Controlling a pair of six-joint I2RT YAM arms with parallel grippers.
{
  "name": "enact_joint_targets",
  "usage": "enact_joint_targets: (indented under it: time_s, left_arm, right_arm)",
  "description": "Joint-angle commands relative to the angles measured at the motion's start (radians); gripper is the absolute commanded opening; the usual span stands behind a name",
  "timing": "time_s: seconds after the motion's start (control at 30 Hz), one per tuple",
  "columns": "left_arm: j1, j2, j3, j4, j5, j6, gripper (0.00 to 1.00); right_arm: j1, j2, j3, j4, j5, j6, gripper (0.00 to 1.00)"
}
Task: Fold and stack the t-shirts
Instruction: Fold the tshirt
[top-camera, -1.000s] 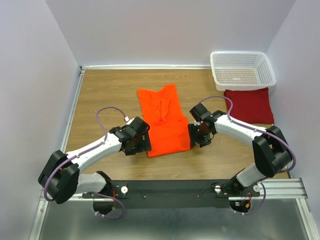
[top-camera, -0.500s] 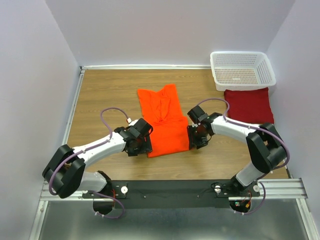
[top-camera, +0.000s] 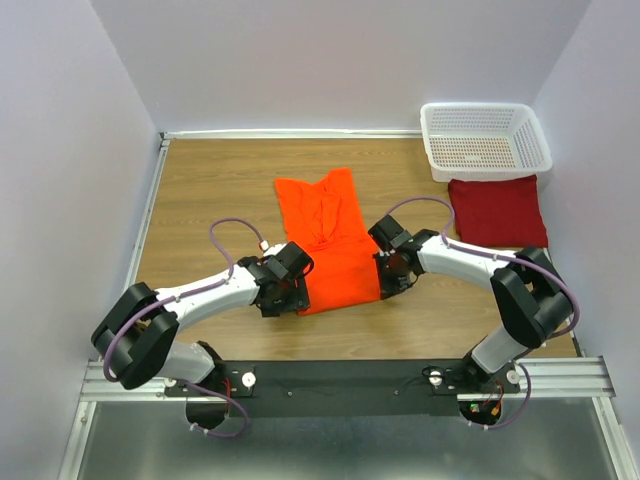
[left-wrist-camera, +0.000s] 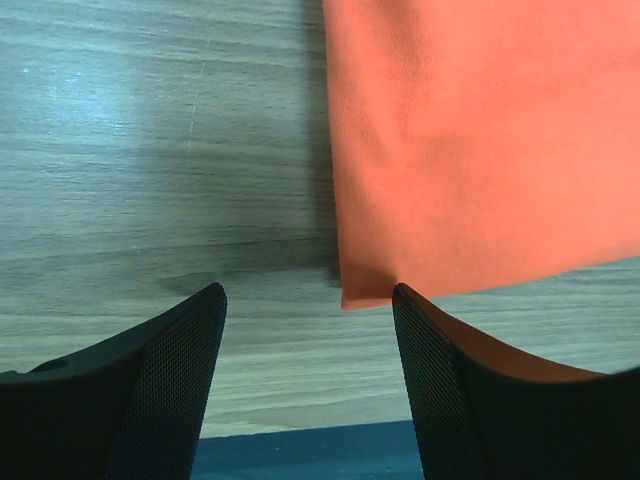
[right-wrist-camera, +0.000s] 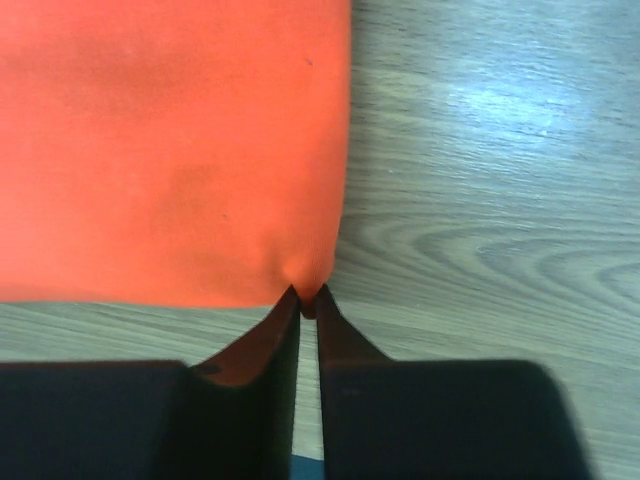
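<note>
I'm seeing middle t-shirt (top-camera: 330, 235) lying flat at centre of table (top-camera: 210, 190). Folded t-shirt (top-camera: 497, 210) lying at its 3 o'clock, well apart, by table edge. Basket (top-camera: 478, 106) sitting just beside folded t-shirt at its 12 o'clock, in far corner. Left gripper (top-camera: 297, 297) straddling middle t-shirt's 7 o'clock corner. Right gripper (top-camera: 388, 277) sitting at its 5 o'clock corner, touching cloth.

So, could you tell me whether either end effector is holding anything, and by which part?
The right end effector pinches the orange t-shirt by its near right corner; the left end effector stands open, holding nothing.
</note>
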Motion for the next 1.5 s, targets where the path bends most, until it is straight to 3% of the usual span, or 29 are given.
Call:
enact_joint_targets:
  time_s: [0.0, 0.03, 0.2, 0.67, 1.0, 1.47]
  left_arm:
    - [-0.013, 0.002, 0.015, 0.003, -0.051, -0.051, 0.75]
    - [-0.015, 0.005, 0.016, 0.003, -0.051, -0.063, 0.75]
    - [-0.03, 0.025, 0.032, -0.004, -0.065, -0.112, 0.74]
    - [-0.136, 0.157, 0.108, -0.076, -0.134, -0.247, 0.56]
    - [-0.16, 0.171, 0.113, -0.113, -0.166, -0.31, 0.56]
    - [-0.151, 0.174, 0.108, -0.118, -0.214, -0.286, 0.56]
  right_arm:
    - [0.015, 0.093, -0.084, 0.043, 0.058, -0.002, 0.06]
    - [0.018, 0.091, -0.081, 0.043, 0.056, -0.002, 0.01]
    - [0.018, 0.087, -0.072, 0.044, 0.036, -0.011, 0.01]
    - [0.023, 0.073, -0.072, 0.047, 0.012, -0.058, 0.01]
    - [0.024, 0.071, -0.101, 0.066, 0.007, -0.075, 0.01]
    - [0.023, 0.061, -0.107, 0.069, 0.009, -0.068, 0.01]
